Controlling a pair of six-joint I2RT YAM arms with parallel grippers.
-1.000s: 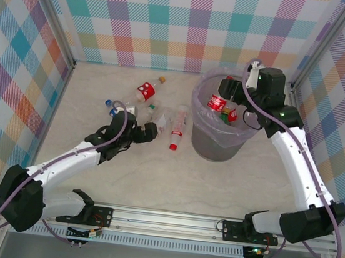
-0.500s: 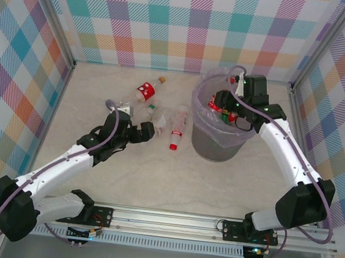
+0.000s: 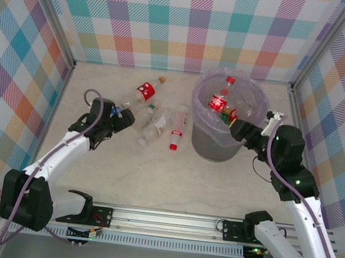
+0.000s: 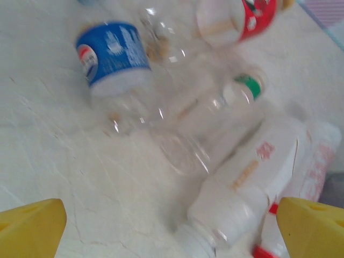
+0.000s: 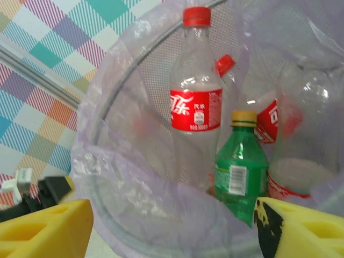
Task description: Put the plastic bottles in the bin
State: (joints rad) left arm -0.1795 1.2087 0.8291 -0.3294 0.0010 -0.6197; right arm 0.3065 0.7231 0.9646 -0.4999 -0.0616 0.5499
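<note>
The bin (image 3: 196, 107) is a grey bucket lined with a lavender bag (image 5: 123, 183). Inside it stand a red-labelled bottle (image 5: 196, 102), a green bottle (image 5: 239, 166) and a clear one (image 5: 303, 134). My right gripper (image 3: 239, 129) (image 5: 172, 228) is open just outside the bin's near right wall, holding nothing. Several plastic bottles lie on the table: a blue-labelled one (image 4: 113, 59), a clear one with a green cap (image 4: 209, 123), a white-labelled one (image 4: 252, 177) and a red-labelled one (image 3: 146, 90). My left gripper (image 3: 124, 115) (image 4: 172, 231) is open beside them, with nothing between its fingertips.
Another white bottle with a red cap (image 3: 178, 127) lies between the pile and the bin. Checked walls close the table in on three sides. Bare table lies in front of the bin and the pile.
The right arm has pulled back from over the bin to its near right side, with the jaws wider. The left gripper has slid left, away from the white bottles.
</note>
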